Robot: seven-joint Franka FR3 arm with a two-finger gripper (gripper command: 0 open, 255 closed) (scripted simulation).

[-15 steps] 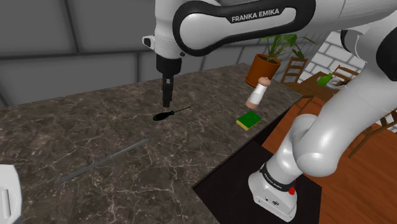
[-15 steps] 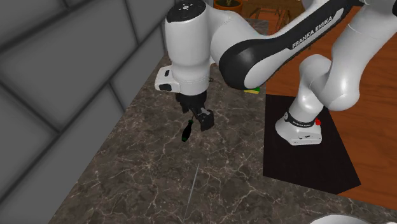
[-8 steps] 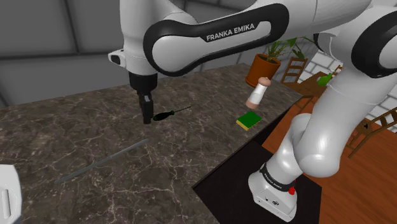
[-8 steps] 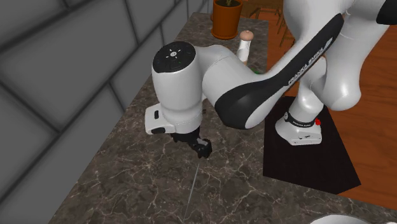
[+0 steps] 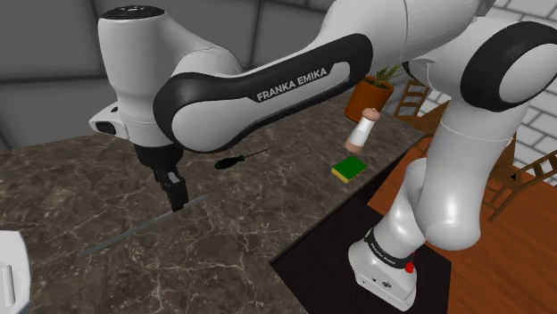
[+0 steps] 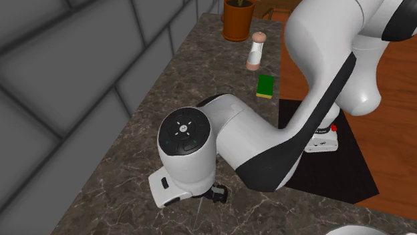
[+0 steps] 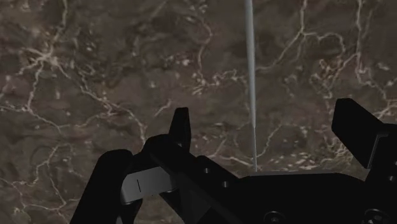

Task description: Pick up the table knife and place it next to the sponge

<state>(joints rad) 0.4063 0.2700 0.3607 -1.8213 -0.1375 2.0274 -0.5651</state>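
The table knife (image 5: 134, 230) is a thin grey strip lying flat on the dark marble counter (image 5: 250, 223). In the wrist view the knife (image 7: 250, 83) runs lengthwise between my open fingers without touching either fingertip (image 7: 181, 126). My black gripper (image 5: 178, 198) hangs just above the knife's end nearer the sponge, fingers apart and holding nothing. The green sponge (image 5: 349, 168) lies near the counter's edge at the shoulder view's right. In the second exterior view the sponge (image 6: 265, 85) sits far up the counter, and the arm hides most of the knife (image 6: 198, 213) and gripper (image 6: 217, 194).
A black-handled screwdriver (image 5: 234, 161) lies between the knife and the sponge. A white shaker (image 5: 361, 132) and a potted plant (image 5: 369, 89) stand beyond the sponge. A white object (image 5: 9, 276) sits at the counter's near left corner. The arm's stand (image 6: 321, 137) is beside the counter.
The arm has swung from above the screwdriver toward the shoulder view's left and lowered over the knife's end. The fingers stayed open and nothing on the counter moved.
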